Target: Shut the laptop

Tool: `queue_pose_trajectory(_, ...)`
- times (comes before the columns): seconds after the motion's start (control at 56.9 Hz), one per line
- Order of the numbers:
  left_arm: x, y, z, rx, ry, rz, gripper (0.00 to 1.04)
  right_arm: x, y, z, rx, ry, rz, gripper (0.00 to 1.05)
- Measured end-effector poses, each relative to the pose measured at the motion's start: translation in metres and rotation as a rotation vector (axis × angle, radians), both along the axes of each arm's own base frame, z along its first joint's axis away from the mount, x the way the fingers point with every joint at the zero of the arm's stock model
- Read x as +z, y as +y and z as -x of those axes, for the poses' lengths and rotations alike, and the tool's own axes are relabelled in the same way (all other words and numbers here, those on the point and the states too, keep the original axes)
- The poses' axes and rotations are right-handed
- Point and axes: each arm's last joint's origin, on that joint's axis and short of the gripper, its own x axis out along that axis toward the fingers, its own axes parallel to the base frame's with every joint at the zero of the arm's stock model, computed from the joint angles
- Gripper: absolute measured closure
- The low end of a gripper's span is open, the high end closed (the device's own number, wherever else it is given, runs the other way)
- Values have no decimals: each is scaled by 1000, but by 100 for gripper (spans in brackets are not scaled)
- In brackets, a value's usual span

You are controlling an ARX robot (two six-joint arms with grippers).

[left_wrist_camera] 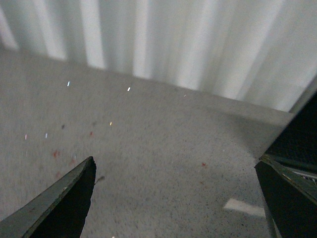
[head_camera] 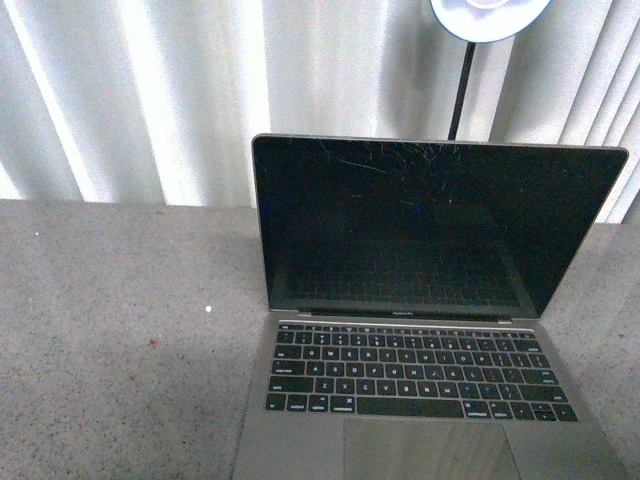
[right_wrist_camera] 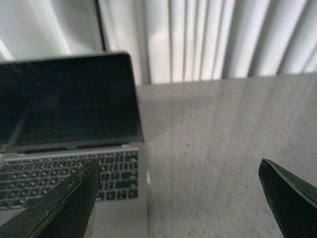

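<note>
Fingers (left_wrist_camera: 64, 203) of left gripper (left_wrist_camera: 174, 161) spread wide over grey table (left_wrist_camera: 148, 134), holding nothing. Right gripper (right_wrist_camera: 179, 161) likewise spread and empty, beside open laptop (head_camera: 430, 230). Dark scratched screen upright, base flat on table, white curtain (head_camera: 150, 90) behind.

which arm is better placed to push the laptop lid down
Probably the right. The right pincer is open, with the laptop screen and keyboard filling much of its view. The left pincer, open too, sees mostly table and only a sliver of the laptop.
</note>
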Motion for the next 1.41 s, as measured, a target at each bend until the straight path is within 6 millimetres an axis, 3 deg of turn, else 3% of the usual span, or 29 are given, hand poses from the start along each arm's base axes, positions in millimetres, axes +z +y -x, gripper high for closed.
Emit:
queue_pose_trajectory(0.088,34,-1,-33,-137,-75,99,7,33,-4,-25,122,-42,69,7)
queue_pose_trajectory(0.176,75,-8,-73,-305,-192,60,7,47,-6,-57,221,-13,230,7)
queue_pose_trajectory(0.228,95,-23,-105,-417,-214,16,7,45,-6,-80,299,30,328,7)
queue_pose_trajectory(0.299,105,-53,-140,-541,-193,-71,7,48,-3,-108,417,39,439,7)
queue_pose_trajectory(0.457,118,-105,-173,-689,-227,-254,7,61,0,-143,533,-48,590,7)
queue_pose_trajectory(0.545,115,-124,-188,-726,-209,-329,7,69,0,-156,554,-70,631,7)
queue_pose_trajectory(0.685,101,-152,-215,-776,-135,-454,7,86,-11,-180,541,-111,655,7)
queue_pose_trajectory(0.949,102,-187,-247,-791,-91,-582,7,83,-21,-206,550,-78,657,7)
queue_pose_trajectory(1.16,97,-201,-271,-738,4,-660,9,81,-22,-225,583,-46,664,43)
queue_pose_trajectory(1.406,87,-205,-284,-692,161,-767,64,74,-17,-246,662,20,667,98)
